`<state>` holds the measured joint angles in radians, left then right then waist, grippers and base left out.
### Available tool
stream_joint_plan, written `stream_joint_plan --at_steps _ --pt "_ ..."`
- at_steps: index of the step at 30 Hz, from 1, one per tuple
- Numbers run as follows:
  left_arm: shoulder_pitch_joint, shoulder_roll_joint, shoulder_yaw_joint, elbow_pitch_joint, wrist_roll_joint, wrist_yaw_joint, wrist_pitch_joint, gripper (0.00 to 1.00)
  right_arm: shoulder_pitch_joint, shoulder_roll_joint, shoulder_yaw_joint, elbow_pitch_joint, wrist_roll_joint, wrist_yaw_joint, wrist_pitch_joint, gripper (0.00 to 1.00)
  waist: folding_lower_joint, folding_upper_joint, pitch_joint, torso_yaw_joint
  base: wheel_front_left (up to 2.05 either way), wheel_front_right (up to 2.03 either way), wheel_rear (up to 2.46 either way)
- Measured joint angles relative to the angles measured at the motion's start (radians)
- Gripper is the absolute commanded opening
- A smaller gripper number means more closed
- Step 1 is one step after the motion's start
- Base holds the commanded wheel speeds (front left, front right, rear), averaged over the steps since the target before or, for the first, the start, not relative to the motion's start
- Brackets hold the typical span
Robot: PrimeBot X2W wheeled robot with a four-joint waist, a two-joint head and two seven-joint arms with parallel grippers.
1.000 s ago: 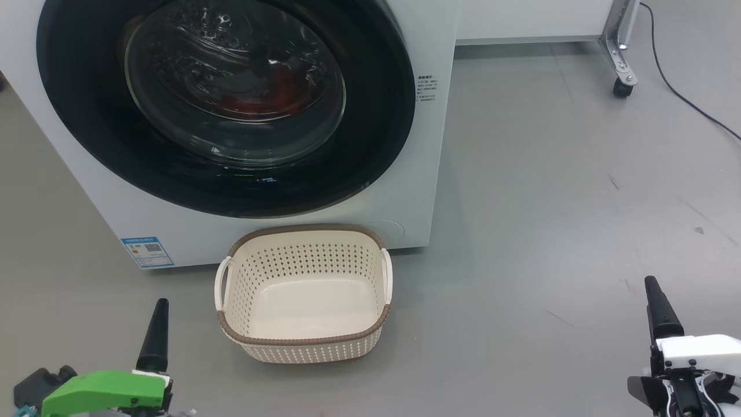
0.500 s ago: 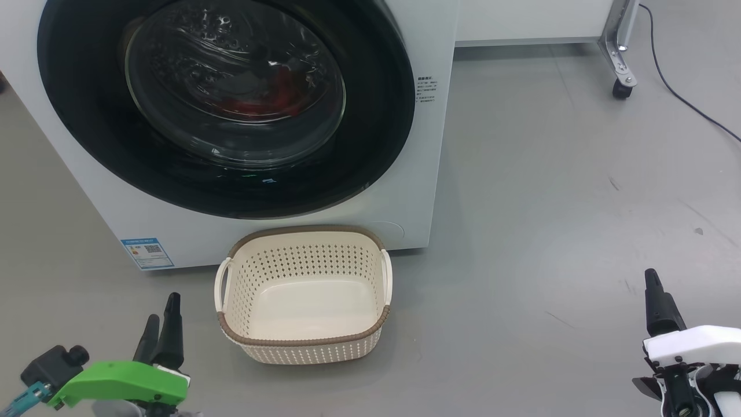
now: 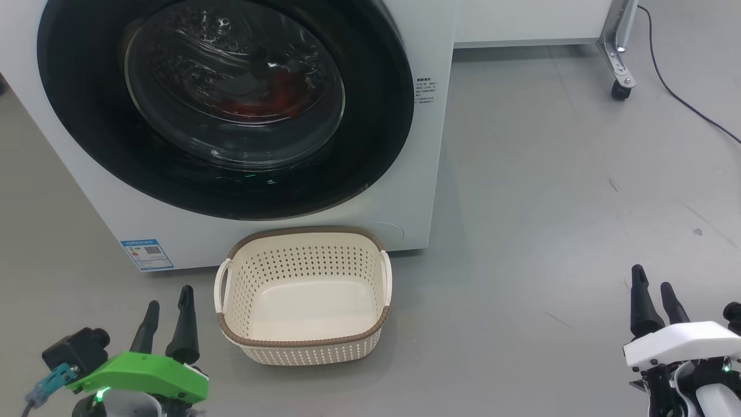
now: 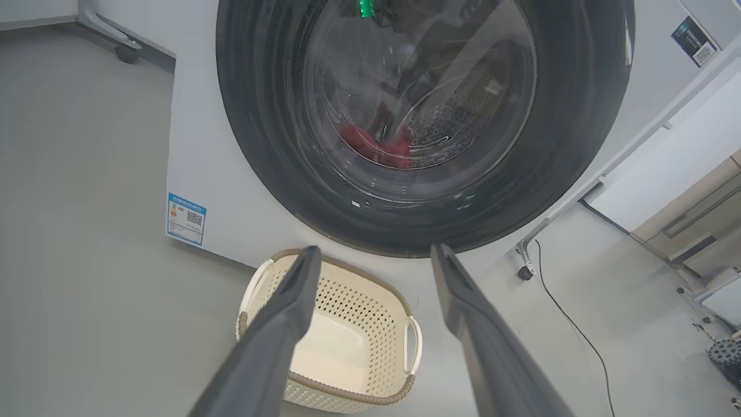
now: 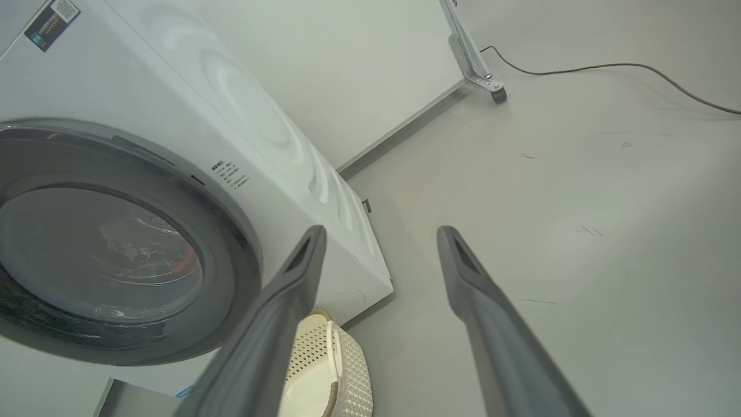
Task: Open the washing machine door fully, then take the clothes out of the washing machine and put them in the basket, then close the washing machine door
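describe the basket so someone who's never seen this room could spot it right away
Find the big white washing machine with its round black-rimmed door. On the grey floor right in front of it, below the door, stands the basket. It is the only small cream tub there: perforated walls, brown woven-look rim, two white side handles, nothing inside.

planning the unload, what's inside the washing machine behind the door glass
Behind the shut washing machine door, red clothes lie low in the perforated drum. Glare hides the rest, so the number of pieces cannot be told.
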<state>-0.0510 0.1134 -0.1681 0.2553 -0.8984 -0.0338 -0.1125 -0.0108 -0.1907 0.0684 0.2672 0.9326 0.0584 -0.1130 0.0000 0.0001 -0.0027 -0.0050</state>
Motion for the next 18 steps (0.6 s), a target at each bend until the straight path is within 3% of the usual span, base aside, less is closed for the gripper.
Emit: stream_joint_plan --at_steps 18 --pt "-0.006 0.001 -0.062 -0.01 0.258 0.043 -0.066 1.0 -0.001 -0.034 0.089 -0.023 -0.27 -0.052 -0.062 1.0 0.0 0.0 -0.004 0.002 0.0 0.0 0.0"
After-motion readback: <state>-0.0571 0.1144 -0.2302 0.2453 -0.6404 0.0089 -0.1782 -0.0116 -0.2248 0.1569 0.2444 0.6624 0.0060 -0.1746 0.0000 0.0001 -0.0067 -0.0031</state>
